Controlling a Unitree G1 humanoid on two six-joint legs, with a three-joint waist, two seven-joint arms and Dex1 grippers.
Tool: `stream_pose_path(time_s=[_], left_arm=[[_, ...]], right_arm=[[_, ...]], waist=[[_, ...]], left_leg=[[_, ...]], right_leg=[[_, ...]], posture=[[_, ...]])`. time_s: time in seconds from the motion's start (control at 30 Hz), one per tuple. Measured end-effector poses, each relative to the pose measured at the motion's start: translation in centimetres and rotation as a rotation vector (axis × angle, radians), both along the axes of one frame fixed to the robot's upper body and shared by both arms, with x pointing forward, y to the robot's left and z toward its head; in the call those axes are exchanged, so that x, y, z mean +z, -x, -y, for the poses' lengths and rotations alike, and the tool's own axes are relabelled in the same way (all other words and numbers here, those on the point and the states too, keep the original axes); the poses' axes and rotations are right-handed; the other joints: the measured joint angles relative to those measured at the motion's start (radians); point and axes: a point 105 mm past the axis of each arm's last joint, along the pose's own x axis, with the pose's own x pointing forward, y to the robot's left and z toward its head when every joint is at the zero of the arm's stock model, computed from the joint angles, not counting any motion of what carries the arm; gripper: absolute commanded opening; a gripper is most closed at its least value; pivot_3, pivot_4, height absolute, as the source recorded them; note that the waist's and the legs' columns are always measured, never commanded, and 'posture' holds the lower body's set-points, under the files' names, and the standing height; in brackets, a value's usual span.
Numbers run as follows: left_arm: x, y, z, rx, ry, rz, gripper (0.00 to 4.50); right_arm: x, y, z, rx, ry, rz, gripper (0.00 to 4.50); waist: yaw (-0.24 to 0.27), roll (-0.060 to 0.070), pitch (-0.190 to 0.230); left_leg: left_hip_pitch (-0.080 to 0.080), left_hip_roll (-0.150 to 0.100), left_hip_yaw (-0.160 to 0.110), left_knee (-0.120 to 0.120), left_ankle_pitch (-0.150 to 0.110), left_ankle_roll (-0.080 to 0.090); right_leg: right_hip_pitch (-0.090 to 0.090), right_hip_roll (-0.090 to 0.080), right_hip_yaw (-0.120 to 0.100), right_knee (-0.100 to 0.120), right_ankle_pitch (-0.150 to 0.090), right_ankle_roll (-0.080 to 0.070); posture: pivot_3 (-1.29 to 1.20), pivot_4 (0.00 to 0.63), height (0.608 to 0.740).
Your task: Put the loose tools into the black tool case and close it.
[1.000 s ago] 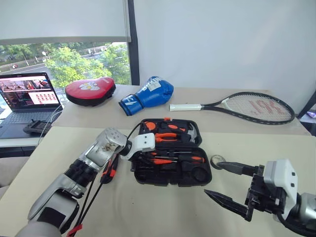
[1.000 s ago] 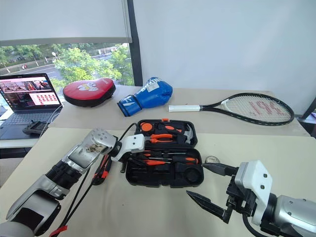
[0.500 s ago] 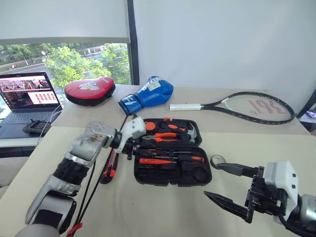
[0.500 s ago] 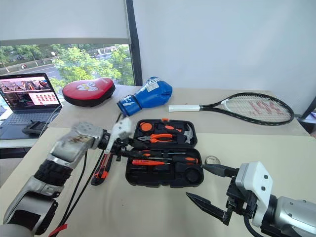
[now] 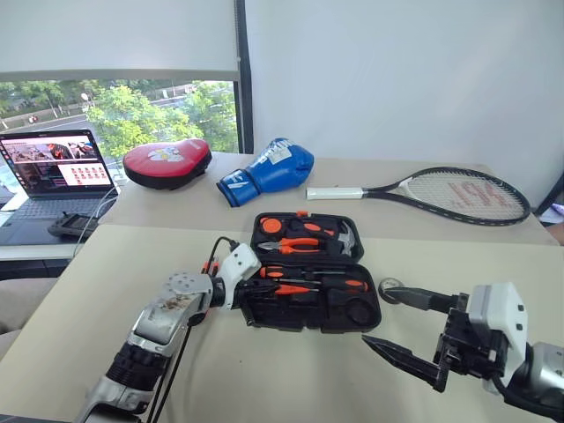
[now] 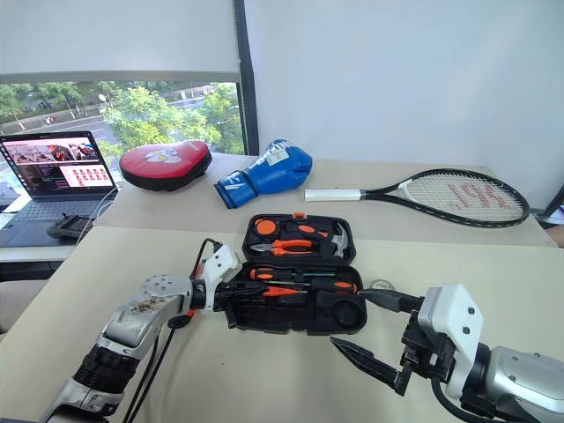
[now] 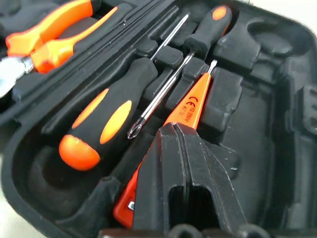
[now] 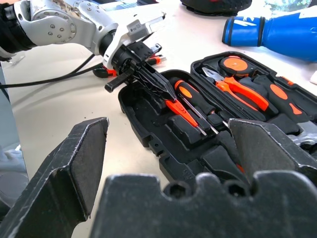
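Note:
The black tool case (image 5: 304, 324) lies open in the middle of the table. Its front half holds two black-and-orange screwdrivers (image 7: 106, 119) (image 7: 210, 27) and the slim orange tester screwdriver (image 7: 190, 101). My left gripper (image 5: 256, 286) is shut at the case's left end, its tip resting on the tester, with nothing between the fingers. A black-and-orange piece, probably the utility knife (image 8: 105, 72), peeks out from under my left wrist on the table. The small tape roll (image 5: 389, 288) sits just right of the case. My right gripper (image 5: 374, 315) hovers open beside it.
Orange-handled pliers (image 5: 304, 244), a hammer and a round tape measure sit in the case's lid half. A red punch pad (image 5: 167, 161), blue boxing glove (image 5: 269, 170) and tennis racket (image 5: 441, 192) lie behind. A laptop (image 5: 53, 167) stands far left. Black cables trail under my left arm.
My left gripper stayed at the case's left end and shut its fingers. The right arm held still. The camera shifted slightly.

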Motion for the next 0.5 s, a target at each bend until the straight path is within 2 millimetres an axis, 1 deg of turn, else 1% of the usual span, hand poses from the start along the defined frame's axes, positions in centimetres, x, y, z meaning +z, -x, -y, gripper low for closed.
stream_pose_path(time_s=[0.1,0.17,0.23,0.3,0.33,0.37,0.4,0.43,0.47,0.5], left_arm=[[-0.2,0.0,0.1,-0.015,-0.027,0.014,0.02],[-0.2,0.0,0.1,-0.017,-0.016,0.021,0.02],[0.4,0.0,0.1,0.007,0.088,-0.006,0.02],[1.2,0.8,0.5,-0.016,0.196,-0.052,0.02],[1.8,1.3,0.5,-0.042,0.214,-0.067,0.26],[2.6,1.8,0.2,-0.069,0.225,-0.072,0.52],[3.6,2.3,-0.2,-0.094,0.241,-0.072,0.61],[5.0,3.0,-0.6,-0.126,0.264,-0.066,1.11],[6.0,3.4,-0.7,-0.153,0.274,-0.056,1.24],[7.4,4.4,-1.0,-0.198,0.286,-0.045,1.81]], right_arm=[[-0.3,-0.1,0.3,-0.027,0.021,-0.03,4.5],[-0.7,-0.7,0.9,-0.076,0.053,-0.059,4.5],[-1.1,-1.9,1.8,-0.154,0.105,-0.068,4.5],[-2.2,-3.2,2.9,-0.225,0.173,-0.116,4.5],[-2.7,-3.7,3.2,-0.24,0.204,-0.138,4.5],[-3.1,-4.1,3.5,-0.251,0.23,-0.16,4.5],[-3.5,-4.6,3.7,-0.258,0.26,-0.174,4.5],[-3.9,-5.4,4.2,-0.274,0.325,-0.184,4.5],[-4.2,-5.9,4.8,-0.292,0.372,-0.196,4.5],[-4.4,-6.9,5.3,-0.304,0.418,-0.217,4.5]], waist=[[-0.002,0.004,-0.005],[-0.003,0.006,-0.007],[-0.004,0.008,-0.008],[-0.005,0.006,-0.007],[-0.006,0.005,-0.006],[-0.007,0.005,-0.006],[-0.008,0.005,-0.006],[-0.011,0.006,-0.005],[-0.016,0.006,-0.005],[-0.019,0.006,-0.005]], left_leg=[[0.002,0.001,0.0,0.0,0.0,0.0],[0.002,0.001,0.0,0.0,0.0,0.0],[0.0,0.001,0.001,0.0,0.001,-0.001],[-0.005,0.002,0.0,0.0,0.002,-0.003],[-0.008,0.002,0.0,0.0,0.002,-0.003],[-0.009,0.003,0.0,0.0,0.006,-0.009],[-0.011,0.002,0.0,0.0,0.008,-0.013],[-0.013,0.002,0.001,-0.001,0.008,-0.014],[-0.013,0.002,0.001,-0.001,0.008,-0.013],[-0.014,0.002,0.001,-0.001,0.008,-0.013]], right_leg=[[0.001,-0.002,0.001,-0.001,0.0,0.0],[0.0,-0.002,0.001,0.0,0.0,0.0],[-0.001,-0.003,0.001,0.0,0.0,-0.001],[-0.006,-0.003,0.001,0.0,0.001,-0.001],[-0.008,-0.002,0.001,0.001,0.001,-0.002],[-0.011,0.0,0.0,0.001,0.001,-0.002],[-0.014,0.001,0.0,0.002,0.001,-0.002],[-0.015,0.003,0.0,0.002,0.001,-0.003],[-0.016,0.003,0.0,0.003,0.001,-0.003],[-0.016,0.004,-0.001,0.002,0.0,-0.003]], posture=[[0.0,0.15,0.74],[0.0,0.15,0.74],[0.0,0.15,0.74],[0.0,0.15,0.74],[0.0,0.15,0.74],[0.0,0.15,0.74],[0.0,0.15,0.74],[0.0,0.15,0.74],[0.0,0.15,0.74],[0.0,0.15,0.74]])
